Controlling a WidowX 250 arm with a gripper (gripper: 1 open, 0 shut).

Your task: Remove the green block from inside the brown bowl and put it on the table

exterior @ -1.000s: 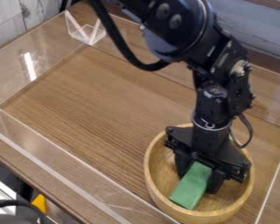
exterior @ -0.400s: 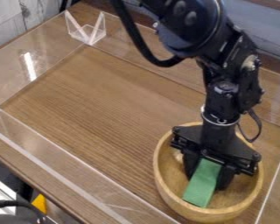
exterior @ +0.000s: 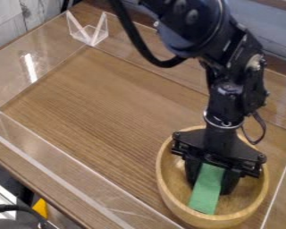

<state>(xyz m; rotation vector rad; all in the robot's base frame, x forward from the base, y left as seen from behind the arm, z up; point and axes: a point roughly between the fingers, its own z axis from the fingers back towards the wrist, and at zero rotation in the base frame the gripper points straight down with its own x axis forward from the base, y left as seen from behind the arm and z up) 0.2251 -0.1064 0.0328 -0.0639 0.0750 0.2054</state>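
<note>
the brown bowl (exterior: 179,199) sits in the lower right of the frame on the wood-grain tabletop (exterior: 97,107), with part of its right and lower rim cut by the picture's edge or close to it. the green block (exterior: 209,190) lies inside it, leaning on the bowl's sloping inner wall, so its lower end points toward the bottom of the frame and its upper end runs up under the arm's black hand. its long axis runs nearly top to bottom in the picture, tipped slightly so that the lower end sits a little left of the upper one.

the pincer (exterior: 217,170) comes straight down into the bowl from the dark arm that fills the upper right, and its jaws are pressed in on the upper end of the green block, one on each long side. gripping across the narrow width looks like the sensible choice: the bar is too long to span the other way, and the bowl's thick rim leaves room only from above. the block is not yet clear of the bowl; its lower end appears to rest on the wood inside. the open tabletop to the left, inside the clear plastic walls (exterior: 62,192), offers plenty of space to set it down.
</note>
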